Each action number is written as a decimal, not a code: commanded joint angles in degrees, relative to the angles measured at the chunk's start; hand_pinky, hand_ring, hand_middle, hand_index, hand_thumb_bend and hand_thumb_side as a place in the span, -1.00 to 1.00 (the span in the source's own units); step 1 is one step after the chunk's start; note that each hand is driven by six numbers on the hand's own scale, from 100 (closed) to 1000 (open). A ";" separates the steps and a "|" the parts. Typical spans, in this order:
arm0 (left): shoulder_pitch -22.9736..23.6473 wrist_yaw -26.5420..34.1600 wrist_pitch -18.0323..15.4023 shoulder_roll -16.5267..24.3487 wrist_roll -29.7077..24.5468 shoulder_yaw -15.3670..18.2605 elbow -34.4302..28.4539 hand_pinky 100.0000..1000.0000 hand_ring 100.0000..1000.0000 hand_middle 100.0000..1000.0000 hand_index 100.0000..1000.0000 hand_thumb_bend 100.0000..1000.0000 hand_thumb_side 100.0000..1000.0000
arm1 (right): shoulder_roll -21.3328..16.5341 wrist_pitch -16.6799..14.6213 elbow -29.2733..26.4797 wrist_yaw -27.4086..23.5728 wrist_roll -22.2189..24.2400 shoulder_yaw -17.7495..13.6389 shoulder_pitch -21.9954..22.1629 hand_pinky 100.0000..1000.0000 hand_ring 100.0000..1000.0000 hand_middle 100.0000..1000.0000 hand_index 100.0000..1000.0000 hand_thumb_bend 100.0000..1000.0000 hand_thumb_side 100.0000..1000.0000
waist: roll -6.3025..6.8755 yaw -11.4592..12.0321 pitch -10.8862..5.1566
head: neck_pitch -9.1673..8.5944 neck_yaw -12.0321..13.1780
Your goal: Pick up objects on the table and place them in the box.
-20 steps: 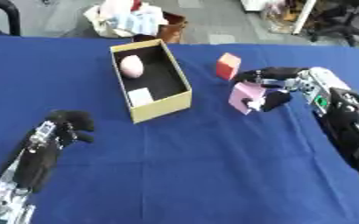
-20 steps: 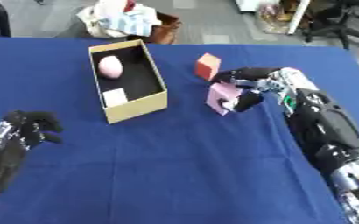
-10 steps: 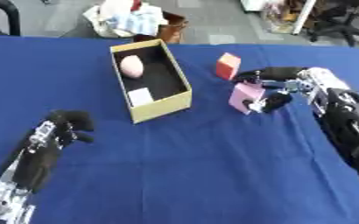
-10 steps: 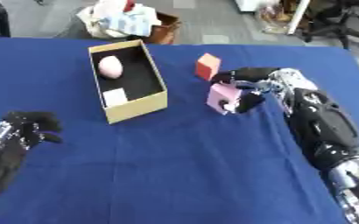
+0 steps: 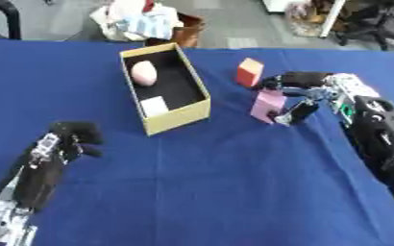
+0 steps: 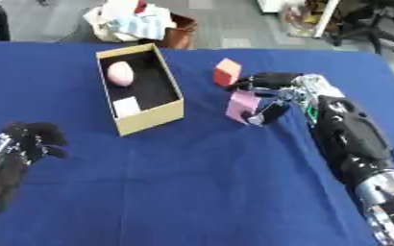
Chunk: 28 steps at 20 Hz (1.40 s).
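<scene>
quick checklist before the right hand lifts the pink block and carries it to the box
1. Right hand around the pink block: ok, thumb and fingers on either side.
2. Block clear of the table: not yet.
3. Room in the cardboard box: ok, the pink egg-shaped object and white square leave bare floor.
4. Path to the box: ok, nothing lies between.
5. Red block apart from the grasp: ok, behind the fingers.
6. Left hand out of the way: ok, lower left, curled.

Beyond the table's far edge, heaped pale cloth (image 5: 137,21), office chair (image 5: 373,24).
</scene>
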 commanded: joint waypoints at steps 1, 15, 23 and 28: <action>-0.48 0.17 -0.14 0.31 -0.11 0.16 -0.89 0.20 0.33 0.21 0.46 -1.00 0.88 | -0.37 -2.79 -1.64 -2.49 0.67 -0.50 -0.92 -0.59 -0.27 0.08 1.00 -1.00 -1.00 | -0.08 0.06 -0.49 | 0.26 -0.17; -0.26 0.25 -0.20 0.43 -0.16 0.13 -0.85 0.20 0.33 0.21 0.46 -1.00 0.87 | -0.80 -2.79 -7.42 -22.71 11.50 -0.52 -5.32 -0.65 -0.33 0.01 1.00 -1.00 -1.00 | -0.27 -0.07 -0.86 | 0.49 -0.38; -0.24 0.37 -0.24 0.47 -0.47 -0.15 -0.85 0.20 0.33 0.21 0.46 -1.00 0.87 | 2.52 -2.79 -8.91 -29.25 20.20 -1.95 -10.43 -0.61 -0.30 0.03 1.00 -1.00 -1.00 | -0.43 0.60 -1.02 | 0.24 -1.54; -0.75 0.55 -0.27 0.22 -0.85 -0.46 -0.95 0.20 0.33 0.21 0.46 -1.00 0.86 | 6.20 -2.79 -7.53 -26.61 21.86 -3.73 -12.16 -0.59 -0.28 0.04 1.00 -1.00 -1.00 | -0.50 1.93 -0.77 | -0.61 -2.95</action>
